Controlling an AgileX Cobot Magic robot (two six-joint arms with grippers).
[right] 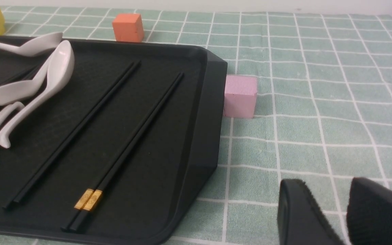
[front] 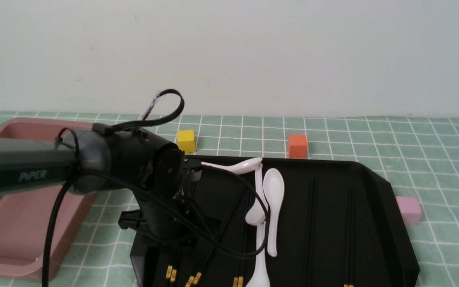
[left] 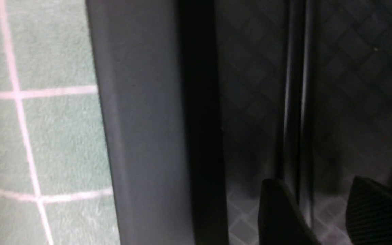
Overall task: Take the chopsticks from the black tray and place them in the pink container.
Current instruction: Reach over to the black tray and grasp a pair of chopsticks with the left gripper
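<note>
Progress looks close to nil: the pink container (front: 14, 235), standing off the left edge of the black tray (front: 333, 207), shows no sticks in the part that the left arm (front: 26, 167) leaves uncovered. The chopsticks (front: 193, 279) lie in pairs on the tray floor. Gold caps of three pairs show near the front edge below the arm, and two more pairs lie on the right half, beyond the white spoons (front: 271, 191). The left gripper (left: 322, 194) is low inside the tray, just within its left rim. Its fingers (left: 277, 211) are parted by a narrow gap, and one pair of sticks runs toward that gap, close against one finger; nothing is clamped yet. The right gripper (right: 332, 194) hangs over the green checked cloth (right: 318, 102) beside the tray's right rim, slightly parted and holding nothing. Judging from this, every pair remains to be lifted and carried across, with the first grasp only being lined up.
</note>
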